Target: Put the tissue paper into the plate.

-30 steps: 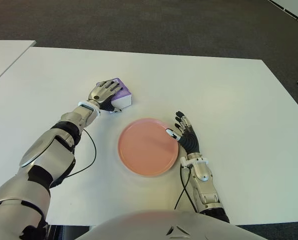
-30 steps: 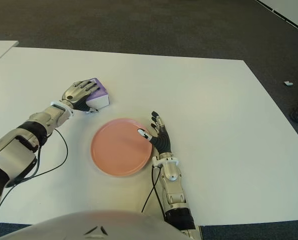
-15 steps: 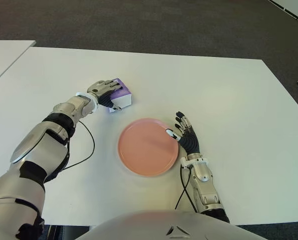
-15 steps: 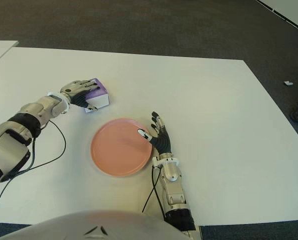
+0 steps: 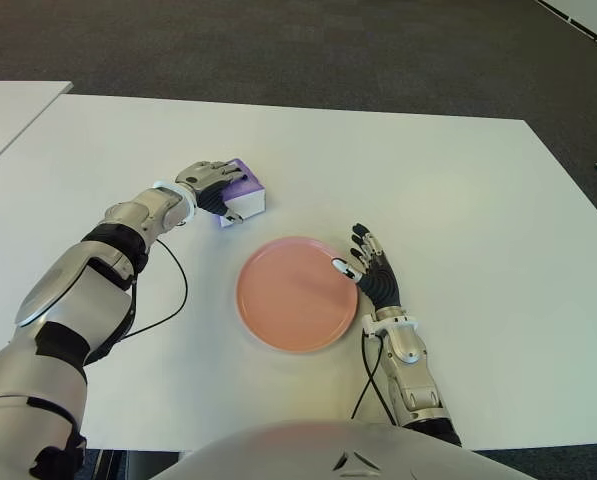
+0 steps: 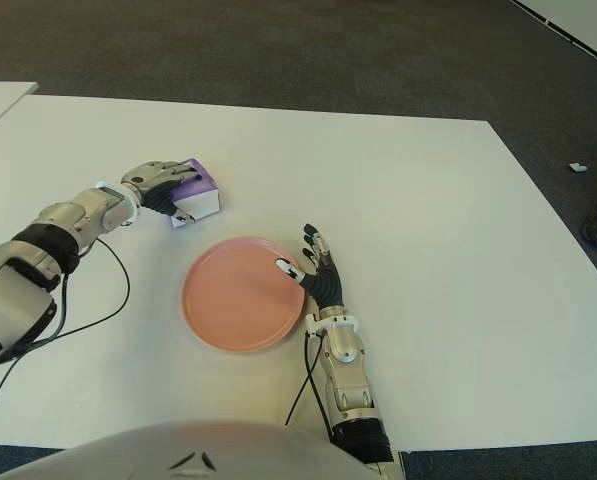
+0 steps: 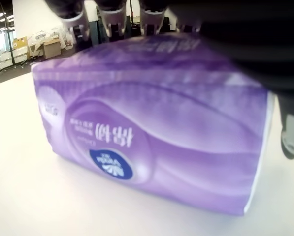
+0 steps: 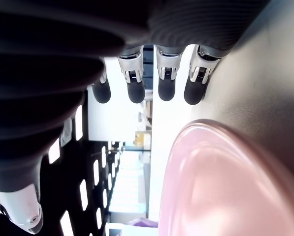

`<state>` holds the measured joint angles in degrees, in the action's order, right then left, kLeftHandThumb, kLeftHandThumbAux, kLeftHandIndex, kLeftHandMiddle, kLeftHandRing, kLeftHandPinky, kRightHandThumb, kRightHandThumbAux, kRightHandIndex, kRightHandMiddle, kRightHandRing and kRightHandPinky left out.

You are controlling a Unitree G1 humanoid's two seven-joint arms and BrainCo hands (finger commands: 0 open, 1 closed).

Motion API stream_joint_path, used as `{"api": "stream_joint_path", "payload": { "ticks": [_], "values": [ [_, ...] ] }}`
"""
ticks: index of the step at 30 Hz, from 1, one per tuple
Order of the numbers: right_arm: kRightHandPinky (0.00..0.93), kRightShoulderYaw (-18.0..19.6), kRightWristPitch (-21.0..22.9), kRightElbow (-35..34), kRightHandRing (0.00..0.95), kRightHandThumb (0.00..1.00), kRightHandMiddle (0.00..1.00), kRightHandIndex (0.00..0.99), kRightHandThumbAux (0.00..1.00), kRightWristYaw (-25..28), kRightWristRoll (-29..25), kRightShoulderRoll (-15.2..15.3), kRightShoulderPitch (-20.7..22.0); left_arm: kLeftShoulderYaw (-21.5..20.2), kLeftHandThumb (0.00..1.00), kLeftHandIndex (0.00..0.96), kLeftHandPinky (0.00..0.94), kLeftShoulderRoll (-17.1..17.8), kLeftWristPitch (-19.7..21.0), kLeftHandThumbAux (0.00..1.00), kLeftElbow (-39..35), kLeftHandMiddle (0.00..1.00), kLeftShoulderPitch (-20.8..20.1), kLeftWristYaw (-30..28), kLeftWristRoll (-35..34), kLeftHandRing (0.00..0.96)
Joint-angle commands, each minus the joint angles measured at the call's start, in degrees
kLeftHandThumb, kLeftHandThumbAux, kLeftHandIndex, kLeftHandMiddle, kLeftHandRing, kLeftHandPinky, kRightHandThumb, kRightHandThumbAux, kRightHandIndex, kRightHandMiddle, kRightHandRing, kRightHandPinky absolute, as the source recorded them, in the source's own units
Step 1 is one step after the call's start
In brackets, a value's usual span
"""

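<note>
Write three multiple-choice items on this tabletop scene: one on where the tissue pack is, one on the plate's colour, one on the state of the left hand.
1. Where is the tissue pack?
A. On the plate
B. On the table, beyond the plate and toward the robot's left
C. On the floor

2. What colour is the plate?
A. Pink
B. Green
C. Blue

3. What is the left hand doing?
A. Lying flat and open, apart from everything
B. Holding the plate's rim
C. Held open over the tissue pack

Answers:
1 B: the eye views show the purple pack on the white table, clear of the plate.
2 A: the round plate is salmon pink.
3 C: its fingers are open over the pack's top, as the left wrist view confirms. The right hand shows open at the plate's right edge.
</note>
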<state>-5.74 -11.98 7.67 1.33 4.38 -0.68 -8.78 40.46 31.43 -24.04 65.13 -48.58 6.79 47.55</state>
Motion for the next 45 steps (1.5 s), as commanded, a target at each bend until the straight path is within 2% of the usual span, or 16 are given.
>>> {"api": "stream_joint_path", "payload": {
  "ticks": [1,2,3,4,5,6,7,10,12,15,21,37,45],
  "values": [
    [0.001,0.1,4.4,2.7,0.008,0.0,0.044,0.009,0.652,0.2,0.0,0.4,-2.7,3.7,0.01,0.124,0.196,-1.7,-1.2,0.496,2.0,0.161,4.7,-0.5,3.5,0.162],
    [0.001,0.1,4.2,2.8,0.008,0.0,0.043,0.008,0.651,0.1,0.0,0.5,-2.7,4.4,0.019,0.147,0.199,-2.5,0.2,0.508,3.1,0.173,4.8,3.4,4.6,0.168],
    [0.003,0.1,4.1,2.9,0.009,0.0,0.043,0.008,0.651,0.1,0.0,0.5,-2.6,5.0,0.147,0.246,0.234,-3.1,1.3,0.571,4.0,0.238,4.8,6.3,5.4,0.216],
    [0.004,0.1,4.0,2.9,0.01,0.0,0.044,0.008,0.651,0.1,0.0,0.5,-2.6,5.6,0.195,0.282,0.247,-3.6,2.4,0.593,4.8,0.261,4.8,9.5,6.4,0.233],
    [0.005,0.1,4.0,3.0,0.01,0.0,0.044,0.009,0.651,0.1,0.1,0.5,-2.6,6.0,0.377,0.334,0.298,-3.9,3.0,0.633,5.3,0.318,4.8,11.4,7.0,0.291],
    [0.005,0.0,3.9,3.0,0.011,0.0,0.044,0.009,0.651,0.2,0.1,0.5,-2.7,6.9,0.494,0.367,0.332,-4.2,3.9,0.659,5.8,0.354,4.9,14.6,8.1,0.328],
    [0.006,0.0,3.9,3.0,0.011,0.0,0.044,0.009,0.652,0.2,0.1,0.6,-2.7,7.6,0.573,0.39,0.428,-4.4,4.6,0.674,6.2,0.432,4.9,17.0,8.9,0.417],
    [0.007,0.0,3.8,3.0,0.012,0.0,0.045,0.01,0.653,0.2,0.0,0.6,-2.7,9.4,0.657,0.415,0.542,-5.0,6.5,0.69,7.3,0.525,5.1,22.6,10.8,0.525],
    [0.005,0.1,3.9,3.0,0.012,0.0,0.045,0.01,0.656,0.3,-0.1,0.5,-2.7,10.6,0.7,0.43,0.674,-5.4,8.0,0.693,7.9,0.643,5.4,26.0,11.9,0.653],
    [0.006,0.2,4.1,3.0,0.012,0.0,0.046,0.01,0.66,0.3,-0.3,0.5,-2.7,11.8,0.726,0.439,0.773,-6.4,9.3,0.694,9.0,0.731,6.3,30.1,12.9,0.746],
    [0.018,0.6,4.0,3.6,0.016,0.0,0.05,0.012,0.671,0.0,-0.8,0.1,-2.5,13.9,0.745,0.444,0.848,-7.0,10.7,0.693,10.4,0.822,6.7,36.1,14.3,0.832],
    [0.008,1.4,4.3,4.2,0.017,0.0,0.052,0.021,0.664,0.0,-1.9,-0.5,-2.5,16.3,0.75,0.444,0.863,-8.9,12.3,0.694,12.6,0.86,8.0,37.0,14.1,0.869],
    [0.014,1.4,4.1,4.2,0.018,0.0,0.053,0.027,0.653,-0.1,-2.1,-0.8,-2.4,15.8,0.749,0.444,0.86,-8.6,11.3,0.693,12.4,0.857,8.8,38.0,13.1,0.859]
  ]
}}
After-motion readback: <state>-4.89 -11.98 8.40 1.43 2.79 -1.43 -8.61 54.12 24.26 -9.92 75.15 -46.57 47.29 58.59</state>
